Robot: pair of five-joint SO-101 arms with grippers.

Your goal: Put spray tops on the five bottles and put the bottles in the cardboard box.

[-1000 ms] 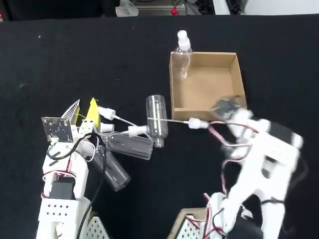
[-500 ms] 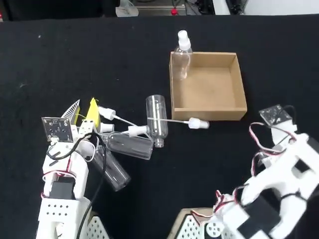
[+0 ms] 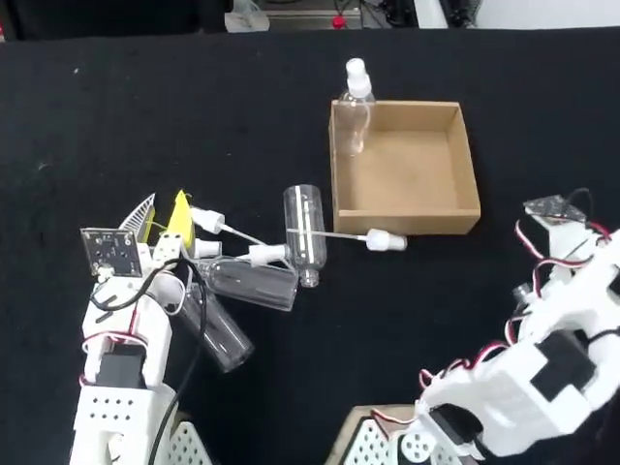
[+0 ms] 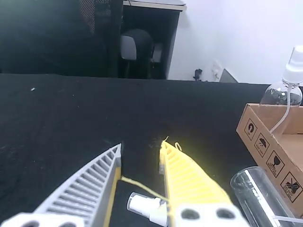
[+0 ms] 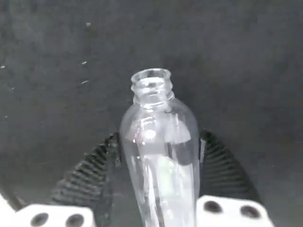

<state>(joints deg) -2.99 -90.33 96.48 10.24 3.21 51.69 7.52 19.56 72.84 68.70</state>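
Note:
The cardboard box (image 3: 463,155) holds one clear bottle with a white spray top (image 3: 354,107), standing in its far left corner. Three uncapped bottles lie left of the box (image 3: 305,232) (image 3: 254,283) (image 3: 218,334). Loose spray tops lie among them (image 3: 386,240) (image 3: 266,255) (image 3: 206,221). My left gripper (image 4: 140,147) is open, its grey and yellow fingers above the table. My right gripper (image 5: 158,137) is open around an uncapped clear bottle (image 5: 161,156), neck pointing away. The right arm (image 3: 557,320) is right of the box's front corner.
The black table (image 3: 145,116) stretches bare beyond the left gripper and behind the box. In the left wrist view the box (image 4: 270,137) and its capped bottle (image 4: 284,92) are off to one side, with a lying bottle (image 4: 260,194) nearer.
The right arm has swung away from the box's front right corner, out toward the table's right edge. The left arm, bottles and spray tops have stayed put.

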